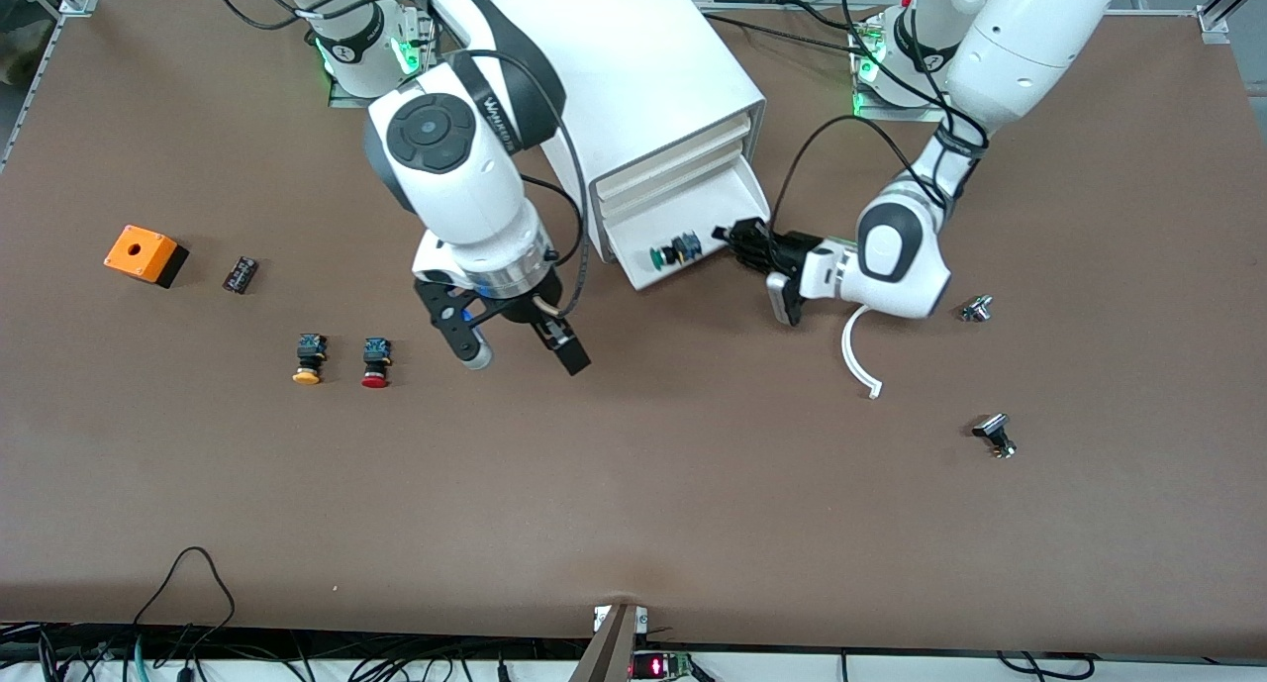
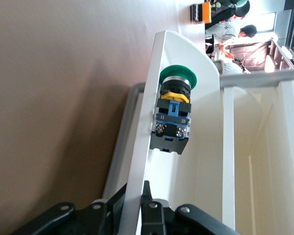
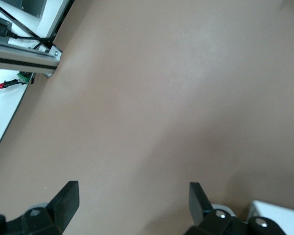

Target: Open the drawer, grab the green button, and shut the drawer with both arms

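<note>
The white cabinet point(image 1: 643, 88) stands near the arms' bases. Its lowest drawer point(image 1: 723, 207) is pulled out. The green-capped button point(image 1: 673, 251) lies on its side in the drawer, near the drawer's front. My left gripper point(image 1: 740, 239) is at the drawer's end toward the left arm. In the left wrist view my left gripper point(image 2: 134, 198) is shut on the drawer's thin white wall point(image 2: 147, 142), with the button point(image 2: 174, 115) just ahead. My right gripper point(image 1: 520, 341) is open and empty above the table, beside the cabinet; it also shows in the right wrist view point(image 3: 133, 196).
A yellow-capped button point(image 1: 309, 357) and a red-capped button point(image 1: 375, 361) lie toward the right arm's end, with a small black part point(image 1: 241, 273) and an orange box point(image 1: 146, 254). A white curved strip point(image 1: 859, 355) and two metal parts point(image 1: 976, 309) point(image 1: 995, 435) lie toward the left arm's end.
</note>
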Controlling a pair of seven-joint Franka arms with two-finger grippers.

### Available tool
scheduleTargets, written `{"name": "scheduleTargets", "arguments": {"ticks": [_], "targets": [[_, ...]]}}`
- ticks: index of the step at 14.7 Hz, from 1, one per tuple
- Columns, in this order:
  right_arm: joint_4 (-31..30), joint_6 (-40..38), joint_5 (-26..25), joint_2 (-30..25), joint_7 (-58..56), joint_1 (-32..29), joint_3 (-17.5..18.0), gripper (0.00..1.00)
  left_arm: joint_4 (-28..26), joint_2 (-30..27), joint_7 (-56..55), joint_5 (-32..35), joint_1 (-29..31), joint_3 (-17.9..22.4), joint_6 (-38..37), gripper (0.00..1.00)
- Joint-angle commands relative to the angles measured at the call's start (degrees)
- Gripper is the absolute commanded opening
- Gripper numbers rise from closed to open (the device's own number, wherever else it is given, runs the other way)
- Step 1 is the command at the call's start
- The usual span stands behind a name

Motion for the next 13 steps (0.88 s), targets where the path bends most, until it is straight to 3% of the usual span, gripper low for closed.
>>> {"name": "scheduleTargets", "arguments": {"ticks": [1, 3, 4, 5, 10, 13], "targets": [[5.2, 1.9, 2.6, 4.1, 3.8, 2.0, -0.2, 0.99, 5.4, 2.8, -2.5, 1.9, -0.3, 1.6, 1.5, 0.00], [5.2, 3.2, 3.6, 5.2, 4.6, 3.6, -0.2, 0.99, 6.8, 3.3, -2.9, 1.9, -0.3, 2.2, 1.5, 0.00], [5.2, 3.7, 3.7, 5.8, 5.3, 4.6, -0.2, 0.99, 7.1, 3.5, -3.2, 1.9, -0.3, 2.3, 1.5, 0.31], [5.2, 4.3, 3.7, 6.3, 7.0, 5.6, -0.2, 0.99, 7.1, 3.5, -2.6, 1.9, -0.1, 2.3, 1.5, 0.99], [5.2, 3.6, 3.2, 10.0, 7.4, 9.0, -0.3, 0.99, 9.8, 0.5, -7.2, 7.8, 1.5, 4.1, -1.3, 1.00], [5.2, 0.7, 2.7, 12.5, 4.6, 10.5, -0.2, 0.99, 15.6, 0.3, -16.7, 14.3, 3.2, 4.1, -7.4, 1.00]]}}
